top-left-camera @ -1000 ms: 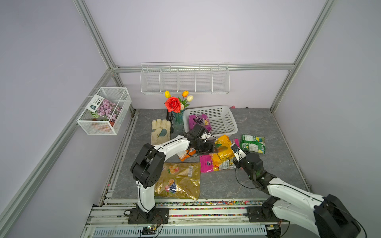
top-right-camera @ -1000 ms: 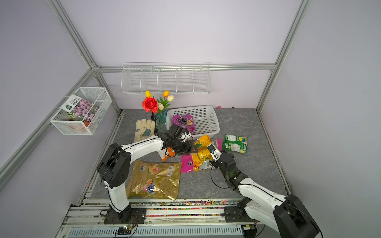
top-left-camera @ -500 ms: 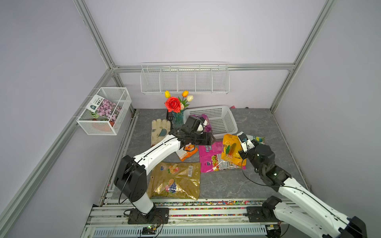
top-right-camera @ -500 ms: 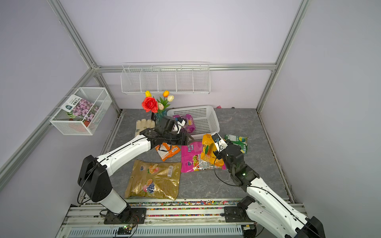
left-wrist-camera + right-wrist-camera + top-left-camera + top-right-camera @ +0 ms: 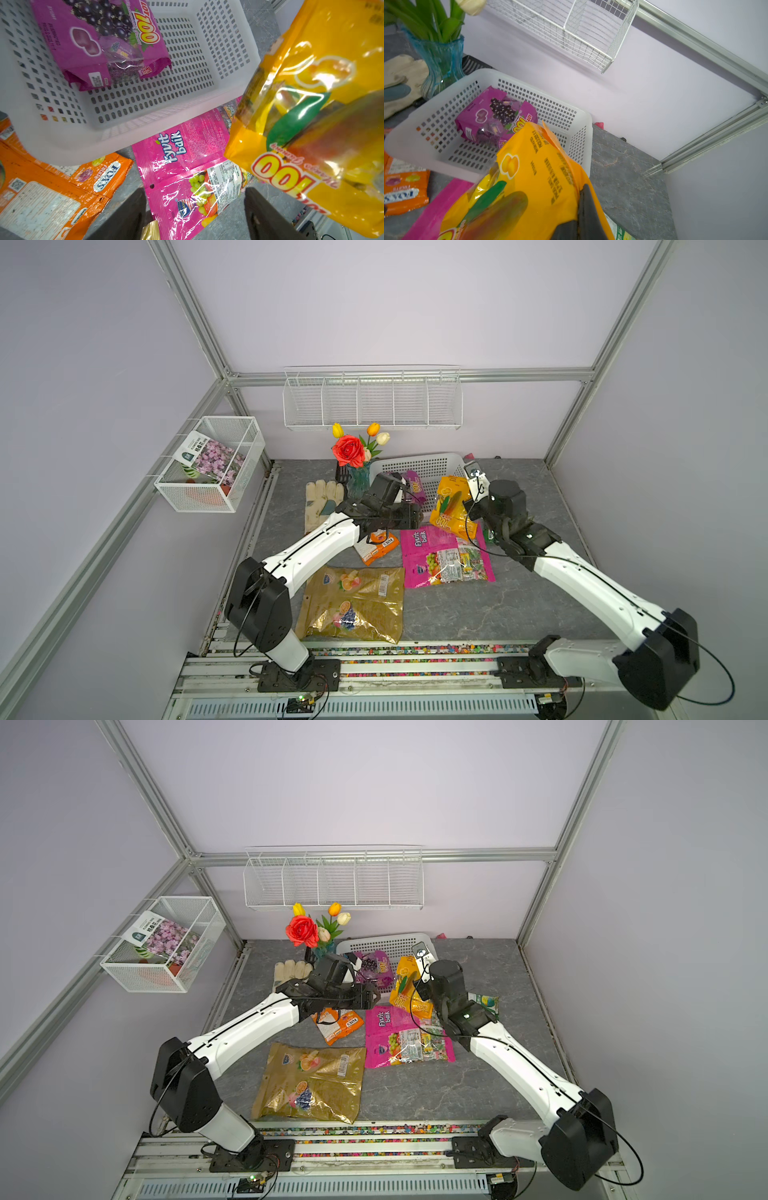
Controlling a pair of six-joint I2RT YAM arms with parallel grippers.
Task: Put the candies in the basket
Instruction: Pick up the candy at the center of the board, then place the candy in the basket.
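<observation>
Yellow-orange candy bag (image 5: 451, 506) is lifted off the counter, pinched along one side edge by the right jaws, which are closed tight on it. Its long axis runs front to back, with the sealed top toward the basket (image 5: 415, 459) at the counter's back edge. The left jaws stand wide open and empty above the magenta bag (image 5: 187, 166).

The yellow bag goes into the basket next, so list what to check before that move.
1. Grip: right claw shut on yellow bag: ok.
2. Position: yellow bag fully over the basket: not ok, it hangs at the near corner.
3. Room: basket has free floor: ok, only the purple bag lies inside.
4. Spare: left claw open and empty: ok.
5. Path: left claw clear of the bag: cannot tell, it hovers close beside.
</observation>
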